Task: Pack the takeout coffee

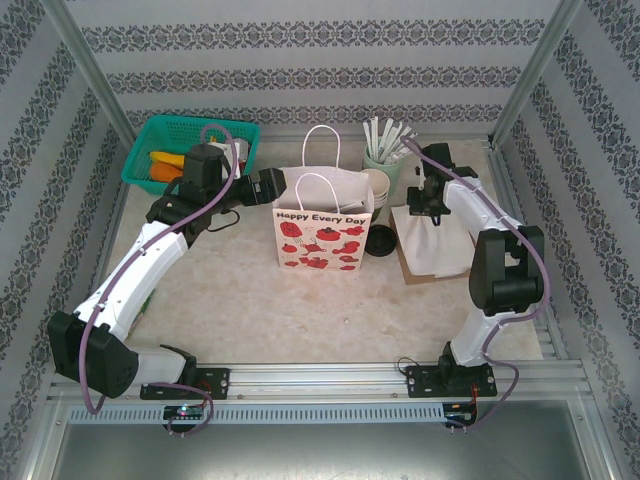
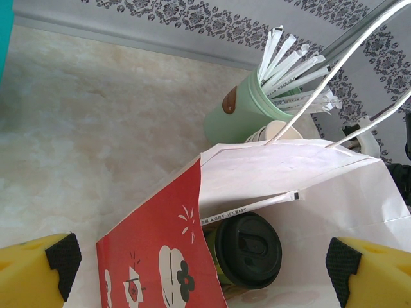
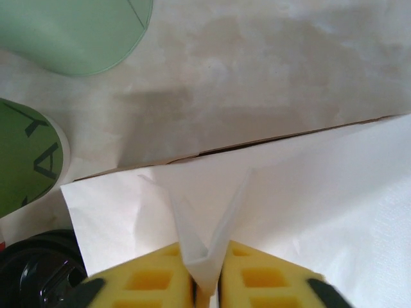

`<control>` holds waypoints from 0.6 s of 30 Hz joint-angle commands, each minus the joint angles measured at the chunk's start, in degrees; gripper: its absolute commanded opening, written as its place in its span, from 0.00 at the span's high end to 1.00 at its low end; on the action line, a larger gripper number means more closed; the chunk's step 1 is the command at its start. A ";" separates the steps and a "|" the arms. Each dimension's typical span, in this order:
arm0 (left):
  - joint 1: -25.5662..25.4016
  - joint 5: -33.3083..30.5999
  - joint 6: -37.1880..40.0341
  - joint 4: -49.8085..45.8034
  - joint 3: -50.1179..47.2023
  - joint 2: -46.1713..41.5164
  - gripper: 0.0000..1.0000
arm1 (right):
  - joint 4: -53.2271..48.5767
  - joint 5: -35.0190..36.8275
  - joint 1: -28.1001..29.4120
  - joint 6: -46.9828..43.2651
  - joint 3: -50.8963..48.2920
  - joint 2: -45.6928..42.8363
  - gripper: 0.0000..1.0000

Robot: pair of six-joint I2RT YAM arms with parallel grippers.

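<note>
Nearest us, the left arm (image 1: 140, 265) keeps its jaws spread wide and empty beside the mouth of the paper bag (image 1: 322, 235). The right arm (image 1: 505, 265) reaches over the napkin stack (image 1: 435, 245) on the tabletop (image 1: 250, 300). We see the takeout coffee (image 2: 247, 250) upright inside the bag, lid on. The right jaws are pinched on a raised fold of the top napkin (image 3: 204, 253). We would lift straight and slowly, so that one sheet peels free, then lower it beside the cup without tipping it.
</note>
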 commanded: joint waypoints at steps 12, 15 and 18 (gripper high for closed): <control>0.01 -0.22 1.82 -0.41 0.31 -1.50 0.00 | 4.15 -2.76 -0.30 -1.45 -3.64 -6.85 1.00; 0.05 -0.28 4.09 -0.65 0.56 -2.42 0.00 | 7.34 -5.48 -1.44 -3.31 -6.85 -14.44 1.00; 0.05 -0.71 8.19 -2.11 2.24 -4.16 0.00 | 8.60 -8.32 -2.23 -5.80 -8.68 -22.22 1.00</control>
